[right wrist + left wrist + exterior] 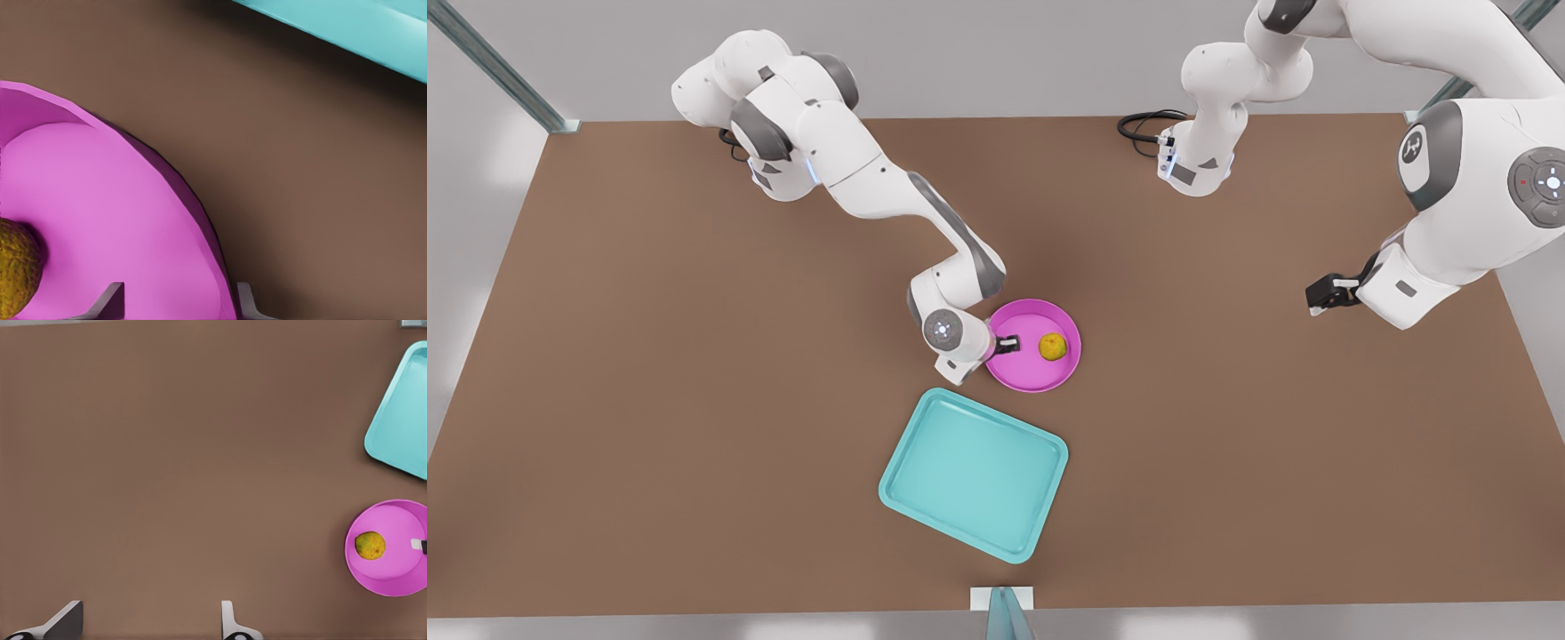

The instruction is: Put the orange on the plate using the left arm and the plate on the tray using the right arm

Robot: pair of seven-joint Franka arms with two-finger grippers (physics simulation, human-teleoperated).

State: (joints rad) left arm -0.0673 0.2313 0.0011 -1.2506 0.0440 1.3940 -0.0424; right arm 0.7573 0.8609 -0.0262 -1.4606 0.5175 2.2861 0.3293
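Observation:
The orange lies inside the pink plate, on the side toward the front view's right. My right gripper is low at the plate's rim on the front view's left. It is open, with one finger inside the dish and one outside it. The turquoise tray lies just in front of the plate, apart from it. My left gripper hangs open and holds nothing, high over the table at the front view's right.
Bare brown table stretches wide on both sides of the tray. A black cable coils by an arm base at the back. Metal posts stand at the back corners, and a bracket sits at the front edge.

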